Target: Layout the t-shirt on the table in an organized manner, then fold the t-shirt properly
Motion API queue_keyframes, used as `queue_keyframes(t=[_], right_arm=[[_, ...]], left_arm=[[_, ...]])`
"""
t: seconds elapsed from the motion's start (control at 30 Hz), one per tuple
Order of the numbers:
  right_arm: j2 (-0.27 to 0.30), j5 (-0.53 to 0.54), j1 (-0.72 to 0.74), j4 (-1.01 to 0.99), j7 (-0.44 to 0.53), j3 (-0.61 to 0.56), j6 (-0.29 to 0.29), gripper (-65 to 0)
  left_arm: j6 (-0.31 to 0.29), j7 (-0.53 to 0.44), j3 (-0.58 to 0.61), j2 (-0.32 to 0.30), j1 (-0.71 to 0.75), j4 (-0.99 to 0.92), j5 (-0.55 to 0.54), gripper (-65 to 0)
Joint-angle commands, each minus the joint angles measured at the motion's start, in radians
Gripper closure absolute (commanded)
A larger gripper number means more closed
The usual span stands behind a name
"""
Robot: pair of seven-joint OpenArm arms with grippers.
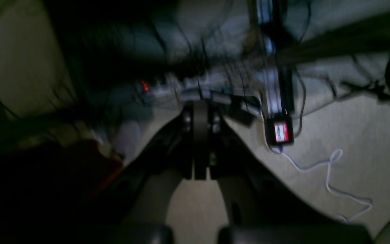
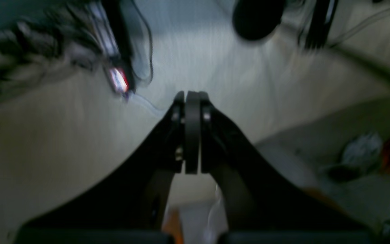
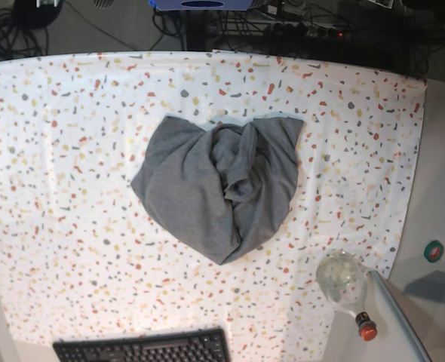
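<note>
Fingers shut on both: left gripper (image 1: pixel 200 135) and right gripper (image 2: pixel 192 132) hold nothing, neither over table (image 3: pixel 64 151). Shirt (image 3: pixel 219 185) crumpled mid-table, folds bunched in its middle. Likely light, limp, clingy knit. Best pinched at outer edges, then spread flat.

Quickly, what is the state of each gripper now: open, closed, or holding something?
Left gripper: closed, holding nothing.
Right gripper: closed, holding nothing.
The t-shirt lies crumpled on the table, untouched.
</note>
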Motion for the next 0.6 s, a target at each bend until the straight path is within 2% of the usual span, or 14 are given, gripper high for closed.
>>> queue_keyframes(t=[0.0, 0.17, 0.27, 0.33, 0.47, 0.57], right_arm=[[0.003, 0.001, -0.031, 0.06, 0.001, 0.005, -0.003, 0.0], [0.002, 0.004, 0.014, 0.163, 0.007, -0.005, -0.003, 0.0], [-0.04, 0.001, 0.106, 0.162, 0.003, -0.005, -0.003, 0.0], [-0.054, 0.001, 0.173, 0.16, 0.003, -0.005, -0.001, 0.0], [-0.052, 0.003, 0.35, 0.148, 0.003, -0.015, 0.003, 0.0], [-0.037, 0.0, 0.47, 0.148, -0.014, -0.101, 0.003, 0.0]], left_arm=[[-0.007, -0.006, -0.03, 0.012, 0.054, 0.05, -0.006, 0.0], [-0.007, 0.002, -0.169, 0.081, 0.077, 0.197, -0.009, 0.0], [-0.007, 0.007, -0.226, 0.105, 0.034, 0.261, -0.01, 0.0], [-0.007, 0.057, -0.24, 0.105, -0.021, 0.288, -0.013, 0.0], [-0.009, 0.26, -0.237, 0.105, -0.205, 0.314, -0.067, 0.0], [-0.009, 0.327, -0.243, 0.111, -0.328, 0.311, -0.134, 0.0]])
